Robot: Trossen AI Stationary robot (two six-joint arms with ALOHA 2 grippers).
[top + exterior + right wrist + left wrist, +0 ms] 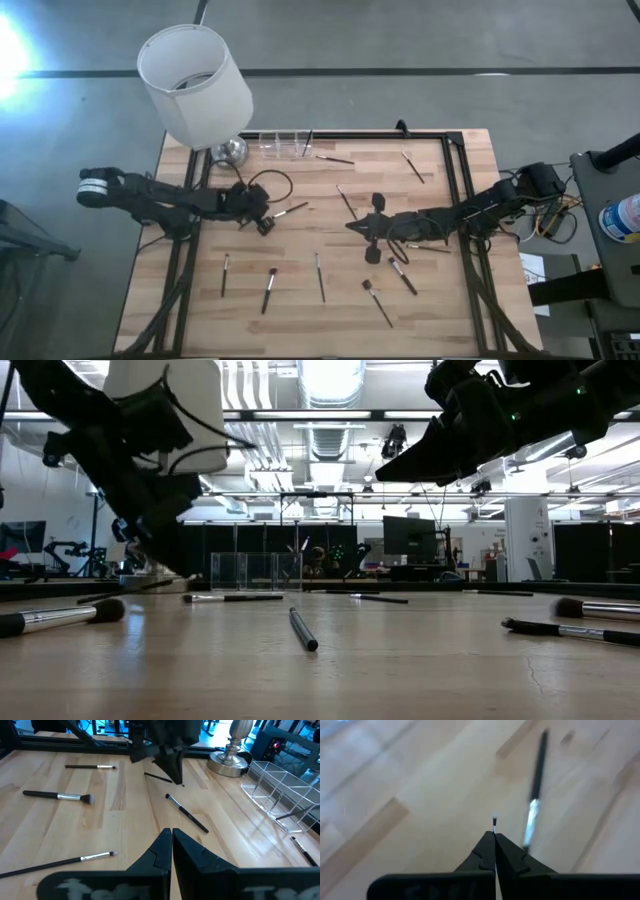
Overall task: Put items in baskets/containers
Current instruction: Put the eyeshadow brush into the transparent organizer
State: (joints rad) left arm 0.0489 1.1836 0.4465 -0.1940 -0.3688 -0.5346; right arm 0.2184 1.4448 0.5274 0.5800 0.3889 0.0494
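Thin makeup brushes lie scattered flat on the wooden table, among them one just right of my left gripper and several near the front edge. My left gripper is shut on a thin dark brush. The clear holder stands at the table's far edge with a brush leaning in it. My right gripper hovers shut and empty over the middle of the table, right of the left gripper. My left gripper pinches the thin dark brush between its two fingertips, slanting down from the table's left. A short end sticks out past the tips. The handle slopes down from the fingers toward the left and near side; whether its low end touches the table I cannot tell.
A white lampshade on a silver base stands at the far left corner beside the holder. A black cable loops by the left arm. Black frame rails run along the table's sides and far edge.
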